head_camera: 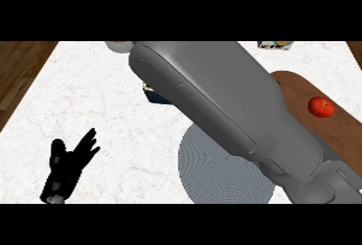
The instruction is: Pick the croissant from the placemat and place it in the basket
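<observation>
1. The left hand (68, 162) rests open on the worktop (99, 95), left of the placemat (212, 177).
2. The right forearm (219, 105) crosses the placemat; its hand and the croissant are hidden.
3. No writing is legible.

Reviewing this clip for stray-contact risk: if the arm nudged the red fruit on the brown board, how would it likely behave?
The red fruit looks round and smooth, so it would probably roll rather than slide. It lies on the flat brown board, which shows no raised rim, so it could roll off onto the counter. It seems rigid, unlikely to deform.
</observation>
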You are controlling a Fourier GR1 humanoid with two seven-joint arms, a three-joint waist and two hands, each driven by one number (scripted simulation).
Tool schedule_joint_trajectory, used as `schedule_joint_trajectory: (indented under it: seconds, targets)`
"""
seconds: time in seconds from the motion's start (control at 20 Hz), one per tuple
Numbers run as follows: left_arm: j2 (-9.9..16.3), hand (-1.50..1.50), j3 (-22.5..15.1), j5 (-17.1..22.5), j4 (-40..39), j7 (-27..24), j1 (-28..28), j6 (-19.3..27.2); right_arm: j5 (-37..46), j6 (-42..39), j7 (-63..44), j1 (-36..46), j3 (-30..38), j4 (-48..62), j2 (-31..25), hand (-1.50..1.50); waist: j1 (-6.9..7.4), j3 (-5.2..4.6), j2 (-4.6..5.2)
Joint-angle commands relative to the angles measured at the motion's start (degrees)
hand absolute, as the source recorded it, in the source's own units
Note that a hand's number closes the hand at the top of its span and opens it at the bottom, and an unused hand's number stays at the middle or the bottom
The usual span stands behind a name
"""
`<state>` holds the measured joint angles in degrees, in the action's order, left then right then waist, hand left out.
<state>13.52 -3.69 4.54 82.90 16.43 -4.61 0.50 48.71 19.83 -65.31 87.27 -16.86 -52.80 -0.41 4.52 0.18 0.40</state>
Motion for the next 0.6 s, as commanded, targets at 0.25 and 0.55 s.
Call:
schedule_joint_trajectory:
  seconds: [0.25,0.55]
  targets:
    - [-1.19,0.0,-0.3,-0.6,-0.74,0.02,-1.14,0.41,-5.25,12.51,1.57,0.73,3.93,13.8,0.39,1.5,-0.92,-0.33,0.48]
    - [0.63,0.0,2.04,1.28,-1.52,1.59,-0.16,-1.4,-11.76,21.88,8.35,-2.87,7.19,15.24,0.39,1.5,-1.16,-0.28,0.48]
